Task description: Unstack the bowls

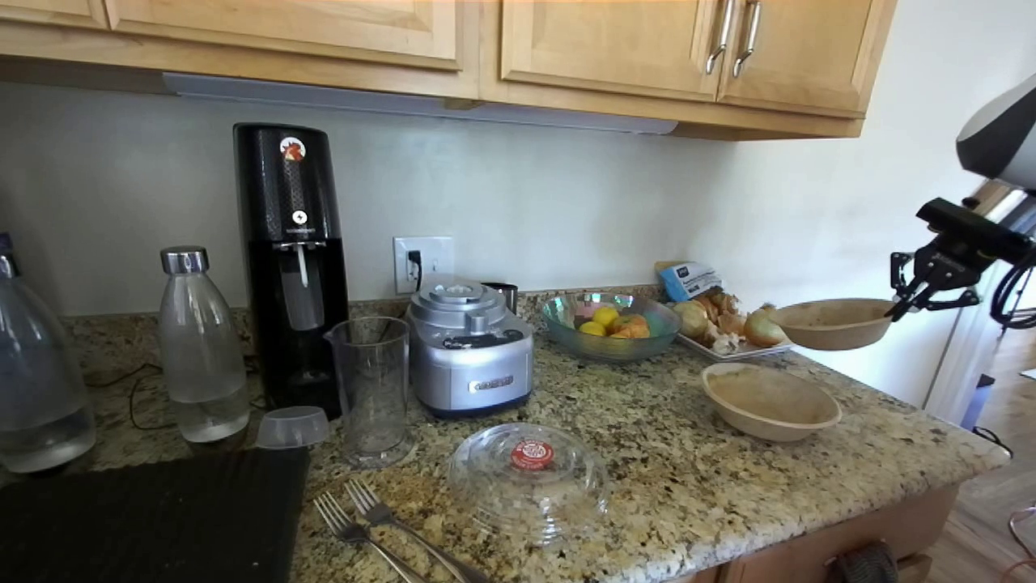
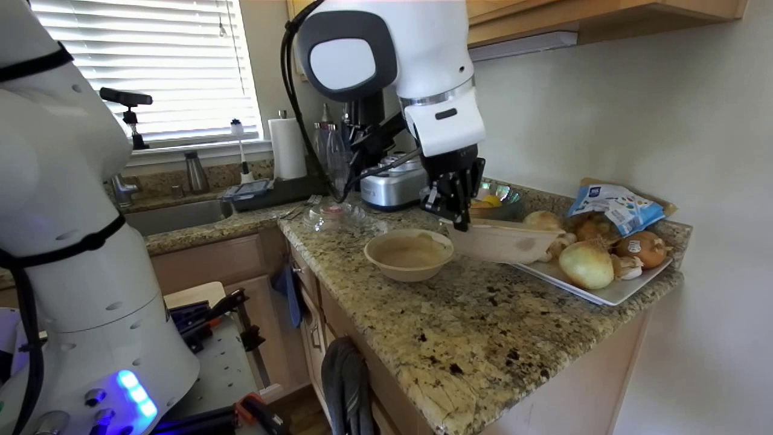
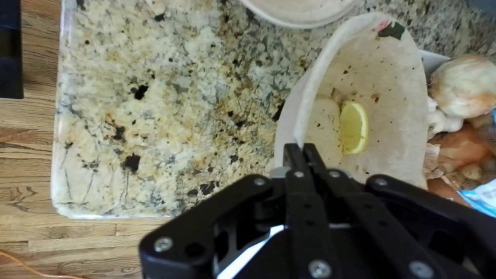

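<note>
Speckled granite counter (image 1: 647,470) bears one shallow, round beige bowl (image 1: 773,405) at frame right; the black gripper (image 3: 301,149) holds its raised twin (image 1: 834,328) by the rim. Lower it level, alongside, lest its yellow lemon wedge (image 3: 353,128) spill.

Facing wall (image 1: 583,202) in an exterior view, toward window (image 2: 151,72) in an exterior view; wrist view close, downward. All share bowls (image 1: 771,402).

Blinds (image 2: 157,66): bright, washed-out daylight | wall (image 1: 566,194): shaded beneath cabinets (image 1: 486,48) | wrist view: slightly soft
</note>
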`<state>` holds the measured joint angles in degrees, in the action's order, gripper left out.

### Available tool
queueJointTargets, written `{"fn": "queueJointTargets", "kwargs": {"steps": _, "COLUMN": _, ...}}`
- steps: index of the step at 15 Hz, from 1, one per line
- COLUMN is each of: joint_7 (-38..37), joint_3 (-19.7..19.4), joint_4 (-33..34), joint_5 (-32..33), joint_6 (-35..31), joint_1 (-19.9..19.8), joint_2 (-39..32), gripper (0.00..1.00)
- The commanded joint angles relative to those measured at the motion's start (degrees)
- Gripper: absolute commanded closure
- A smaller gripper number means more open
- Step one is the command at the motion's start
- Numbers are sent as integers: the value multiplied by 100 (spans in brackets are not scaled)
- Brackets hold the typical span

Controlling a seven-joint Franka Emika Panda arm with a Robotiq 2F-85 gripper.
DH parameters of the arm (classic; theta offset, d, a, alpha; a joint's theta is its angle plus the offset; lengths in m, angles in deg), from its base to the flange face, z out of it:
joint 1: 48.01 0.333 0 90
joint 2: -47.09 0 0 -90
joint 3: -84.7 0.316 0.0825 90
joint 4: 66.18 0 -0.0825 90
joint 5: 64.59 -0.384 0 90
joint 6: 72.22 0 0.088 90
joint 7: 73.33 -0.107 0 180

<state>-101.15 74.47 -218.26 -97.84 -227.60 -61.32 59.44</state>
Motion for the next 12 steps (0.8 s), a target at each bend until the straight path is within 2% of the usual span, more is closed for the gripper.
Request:
{"fn": "queueJointTargets", "kwargs": {"steps": 1, "joint_7": -92, "joint_3": -144, "joint_4": -15, "joint_5": -91, "joint_6": -298, "joint_1": -64, "joint_2": -340, "gripper": 98}}
{"fn": "queueJointTargets", "kwargs": {"steps": 7, "joint_7": -16, "joint_3": -301, "joint_4": -89, "joint_5": -170, "joint_6": -322, "joint_1": -50, "joint_2": -857, "gripper": 98}}
{"fn": "queueJointTargets", "kwargs": {"steps": 12, "joint_7": 562, "joint_3": -265, "joint_4": -70, "joint_5": -1010, "joint_6": -108, "joint_1": 21, "joint_2": -1033, "gripper": 98}}
